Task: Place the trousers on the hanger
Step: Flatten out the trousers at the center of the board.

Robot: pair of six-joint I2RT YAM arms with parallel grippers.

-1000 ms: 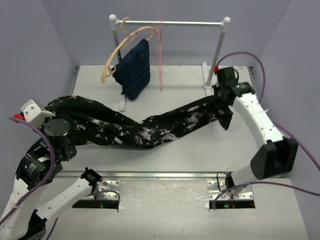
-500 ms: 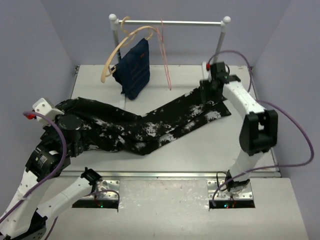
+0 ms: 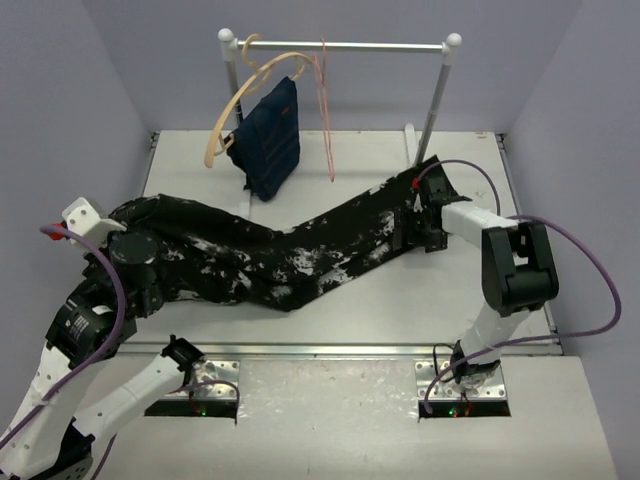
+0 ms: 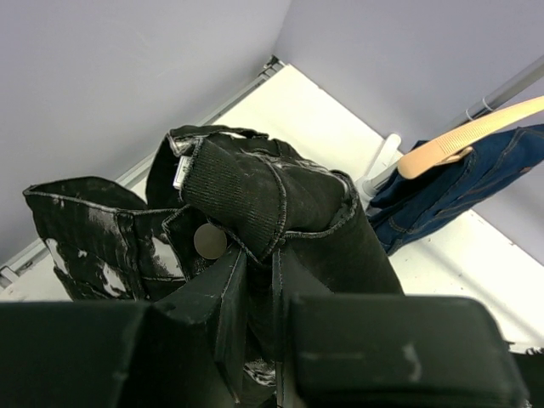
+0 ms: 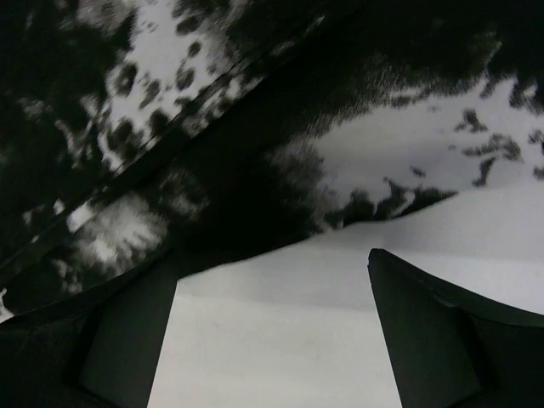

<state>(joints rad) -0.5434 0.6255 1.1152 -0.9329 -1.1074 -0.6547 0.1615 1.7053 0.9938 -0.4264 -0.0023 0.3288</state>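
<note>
The trousers (image 3: 300, 260), black with white splotches, lie stretched across the table from the waist at the left to the leg ends at the right. My left gripper (image 4: 259, 263) is shut on the bunched waistband (image 4: 255, 191), and from above the left gripper (image 3: 140, 258) sits over the waist end. My right gripper (image 3: 410, 228) hovers open at the near edge of the leg end. In the right wrist view the right gripper (image 5: 274, 255) has only bare table between its fingers, with the trousers' hem (image 5: 255, 195) just beyond. The pink wire hanger (image 3: 325, 110) hangs on the rail.
A white clothes rail (image 3: 345, 45) stands at the back on two posts. On it hangs a tan wooden hanger (image 3: 235, 100) carrying a navy garment (image 3: 270, 140). Grey walls close in the left, right and back sides.
My right gripper has opened and let go of the leg end, which now lies flat on the table. It then moved down close to the table. The pink hanger has swung slightly.
</note>
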